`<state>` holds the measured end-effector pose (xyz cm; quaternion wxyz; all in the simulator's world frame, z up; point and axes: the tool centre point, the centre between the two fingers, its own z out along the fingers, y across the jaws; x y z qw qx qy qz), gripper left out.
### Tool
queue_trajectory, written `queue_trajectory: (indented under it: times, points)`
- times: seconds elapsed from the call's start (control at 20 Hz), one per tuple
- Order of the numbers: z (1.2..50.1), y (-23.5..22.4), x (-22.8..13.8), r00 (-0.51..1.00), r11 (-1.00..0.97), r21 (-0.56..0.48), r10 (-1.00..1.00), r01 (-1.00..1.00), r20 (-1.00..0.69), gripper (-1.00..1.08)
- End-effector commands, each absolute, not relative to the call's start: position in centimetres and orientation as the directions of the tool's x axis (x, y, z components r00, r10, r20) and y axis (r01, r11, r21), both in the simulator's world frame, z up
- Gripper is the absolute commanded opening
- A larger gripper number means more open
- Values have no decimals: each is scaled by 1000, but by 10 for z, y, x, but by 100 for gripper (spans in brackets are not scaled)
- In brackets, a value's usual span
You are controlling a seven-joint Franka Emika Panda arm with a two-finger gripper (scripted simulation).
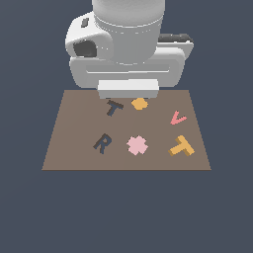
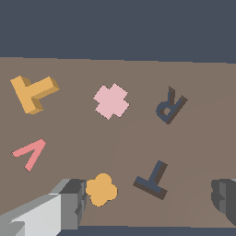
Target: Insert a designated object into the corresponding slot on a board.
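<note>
On the board (image 1: pixel 74 148), toward the exterior view's right, the orange T (image 1: pixel 182 147) lies untouched, well apart from the T slot (image 1: pixel 113 107) near the far edge. The end effector (image 2: pixel 147 203) hangs above the slot and the orange blob (image 2: pixel 101 189), fingers (image 2: pixel 69 205) apart and holding nothing. This looks like the approach step: next it must travel across to the T, descend and close on it.

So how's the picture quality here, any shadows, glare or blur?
Exterior view: flat, even light, no glare; the arm casts no clear shadow on the board. Wrist view: sharp, the orange T shows shaded sides; the gripper fingers are cut off by the frame.
</note>
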<state>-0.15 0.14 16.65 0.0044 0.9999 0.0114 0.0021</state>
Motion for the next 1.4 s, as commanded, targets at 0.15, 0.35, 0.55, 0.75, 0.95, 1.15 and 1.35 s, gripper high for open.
queue_trajectory:
  times: [0.15,0.35,0.55,0.75,0.95,1.15,1.35]
  points:
    - [165,3,0,1000,-1000,9,28,28,4,100]
    - [159,10,6,999,-999,8,50,50,4,100]
    - [148,23,17,996,-996,6,90,90,3,100]
    - [132,42,31,989,-989,5,148,148,3,100]
    - [112,68,48,976,-976,3,220,220,2,100]
    - [90,98,64,955,-955,1,298,298,2,100]
    - [73,122,75,934,-934,0,358,358,1,100]
